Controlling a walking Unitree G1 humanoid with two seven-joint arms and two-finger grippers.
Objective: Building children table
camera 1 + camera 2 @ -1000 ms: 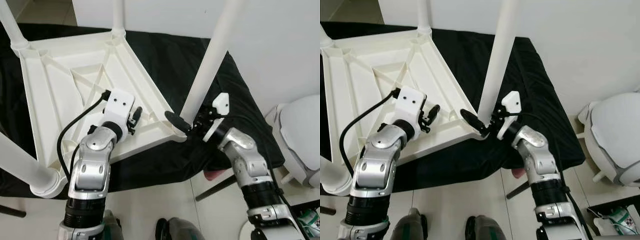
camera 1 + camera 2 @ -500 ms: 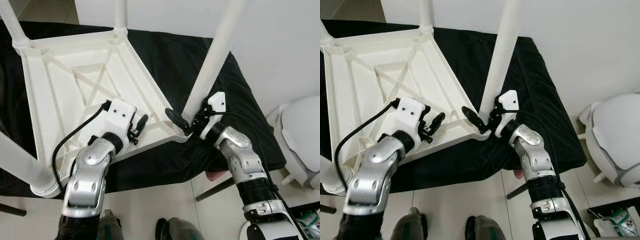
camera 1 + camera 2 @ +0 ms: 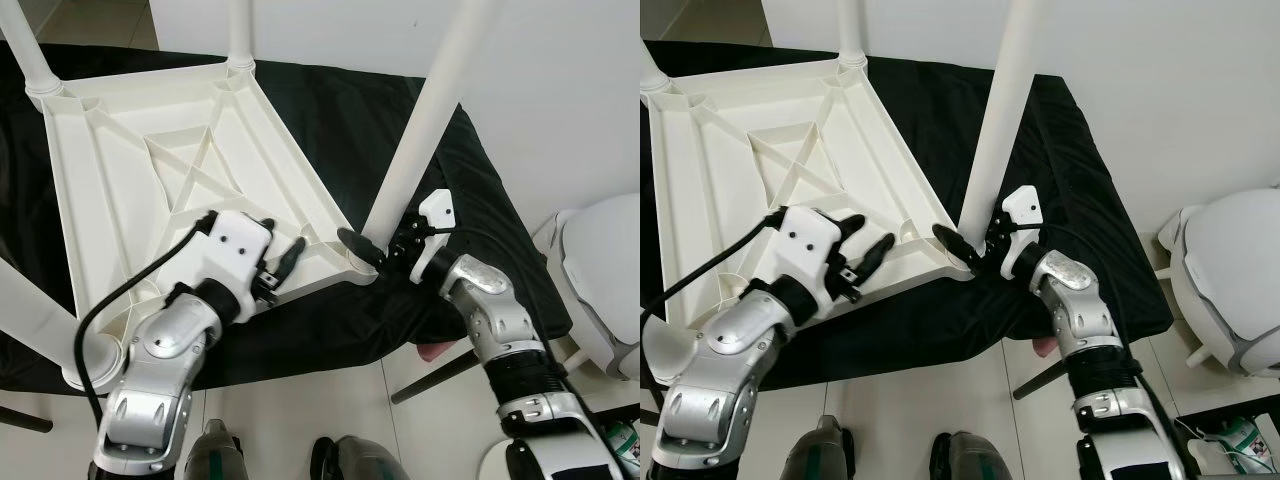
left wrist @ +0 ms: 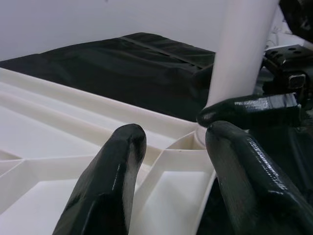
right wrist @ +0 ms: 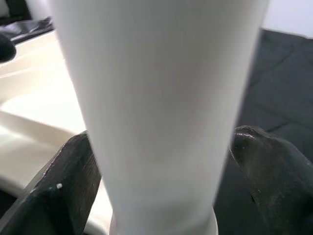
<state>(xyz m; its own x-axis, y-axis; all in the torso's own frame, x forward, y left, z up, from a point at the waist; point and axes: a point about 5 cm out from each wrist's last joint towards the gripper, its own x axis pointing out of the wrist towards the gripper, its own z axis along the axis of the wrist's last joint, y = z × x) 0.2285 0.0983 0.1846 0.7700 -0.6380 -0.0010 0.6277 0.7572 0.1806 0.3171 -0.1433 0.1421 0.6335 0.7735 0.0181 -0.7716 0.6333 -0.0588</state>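
Right end effector point(image 3: 372, 250) straddles the upright leg point(image 3: 425, 130) at its socket, touching it; left end effector point(image 3: 283, 262), spread, hovers over the tabletop point(image 3: 120, 200)

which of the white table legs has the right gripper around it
The leg at the near right corner of the upturned tabletop; the right gripper straddles its base, while the other legs stand untouched.

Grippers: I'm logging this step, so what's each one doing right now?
Left gripper: open, over the upturned table top, holding nothing.
Right gripper: fingers around the base of the table leg.
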